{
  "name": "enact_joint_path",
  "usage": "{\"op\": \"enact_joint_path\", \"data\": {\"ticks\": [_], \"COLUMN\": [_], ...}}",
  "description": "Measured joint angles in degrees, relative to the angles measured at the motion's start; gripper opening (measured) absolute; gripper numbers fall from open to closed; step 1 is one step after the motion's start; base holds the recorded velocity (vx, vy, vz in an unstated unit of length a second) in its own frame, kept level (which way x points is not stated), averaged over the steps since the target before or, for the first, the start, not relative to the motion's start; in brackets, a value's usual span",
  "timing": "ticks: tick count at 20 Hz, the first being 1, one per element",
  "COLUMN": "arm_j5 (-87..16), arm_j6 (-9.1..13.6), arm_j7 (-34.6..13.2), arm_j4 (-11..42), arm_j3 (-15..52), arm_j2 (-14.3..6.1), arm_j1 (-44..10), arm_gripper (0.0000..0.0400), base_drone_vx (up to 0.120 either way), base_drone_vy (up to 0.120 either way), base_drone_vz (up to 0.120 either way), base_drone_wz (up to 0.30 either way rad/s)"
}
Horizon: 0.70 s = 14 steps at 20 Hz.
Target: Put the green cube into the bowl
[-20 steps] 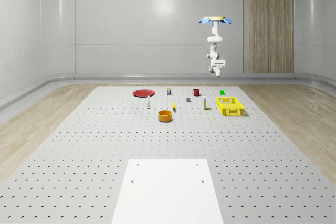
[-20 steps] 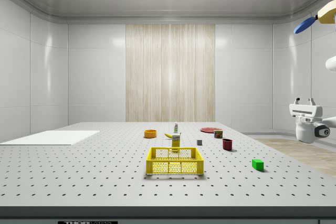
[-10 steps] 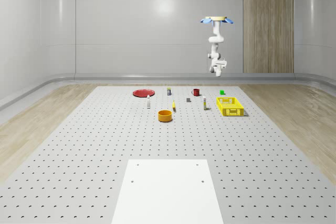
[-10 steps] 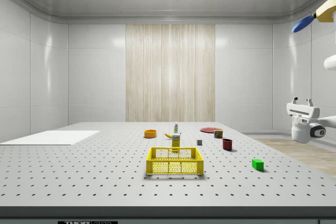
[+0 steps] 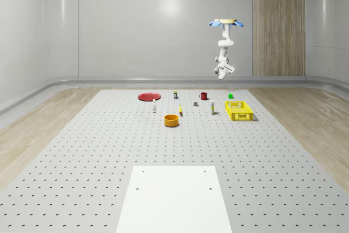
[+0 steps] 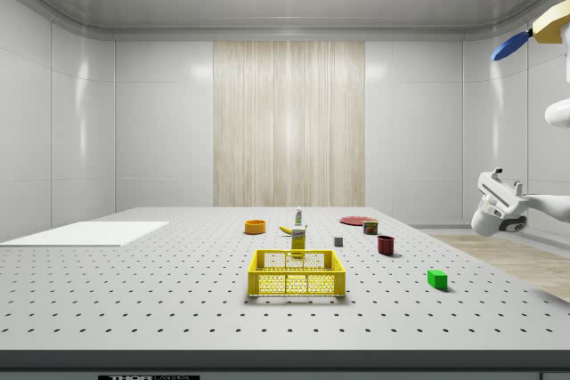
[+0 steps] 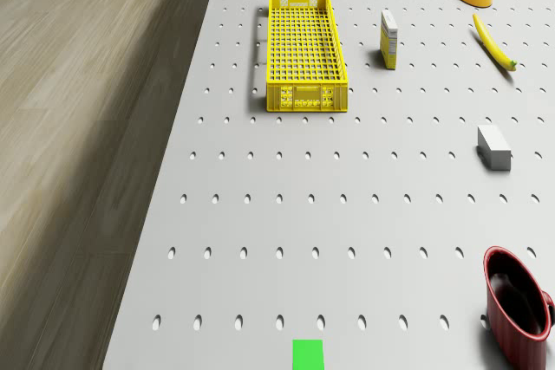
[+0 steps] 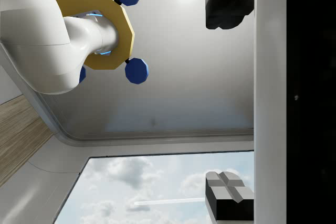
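Hover is how I stand now: my drone body (image 5: 226, 23) hangs high above the far right end of the table (image 5: 109, 151), and my arm (image 5: 223, 45) bends down from it. My hand (image 5: 222, 72) sits in mid-air, well above the table top and tilted upward; in the wrist view its fingertips (image 8: 229, 195) stand well apart with nothing between them, so it is released. The green cube (image 5: 230, 96) rests on the table at the far edge, below my hand and just beyond the yellow crate (image 5: 239, 111). The orange bowl (image 5: 172, 120) lies nearer and to the whole-scene view's left, well apart from the cube. A red mug (image 7: 519, 305) stands near the cube, with a banana (image 7: 493, 42) beside the bowl.
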<state>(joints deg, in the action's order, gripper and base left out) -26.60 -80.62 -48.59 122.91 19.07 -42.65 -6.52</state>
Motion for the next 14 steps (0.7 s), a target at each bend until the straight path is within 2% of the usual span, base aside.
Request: {"op": "enact_joint_path", "data": {"ticks": [3,6,8,11,14], "arm_j5": [-14.8,-33.6,-46.7,-63.6,-75.1], "arm_j6": [-0.7,-1.2,-0.6,2.3,6.4], "arm_j7": [-2.9,-7.8,-12.4,-20.1,-27.0], "arm_j4": [6.2,16.4,24.0,33.3,38.6], "arm_j3": [9.7,20.7,27.6,36.1,42.2], "arm_j2": [-1.4,-3.7,-5.3,-7.8,-10.0], "arm_j1": [-3.6,-8.8,-13.6,-22.4,-31.6], "arm_gripper": [0.0400,0.0400,0.0400,0.0400,0.0400], "base_drone_vx": [0.000,0.000,0.000,0.000,0.000], "base_drone_vy": [0.000,0.000,0.000,0.000,0.000], "base_drone_vz": [-0.120,-0.120,-0.120,-0.120,-0.120], "base_drone_wz": [0.000,0.000,0.000,0.000,0.000]}}
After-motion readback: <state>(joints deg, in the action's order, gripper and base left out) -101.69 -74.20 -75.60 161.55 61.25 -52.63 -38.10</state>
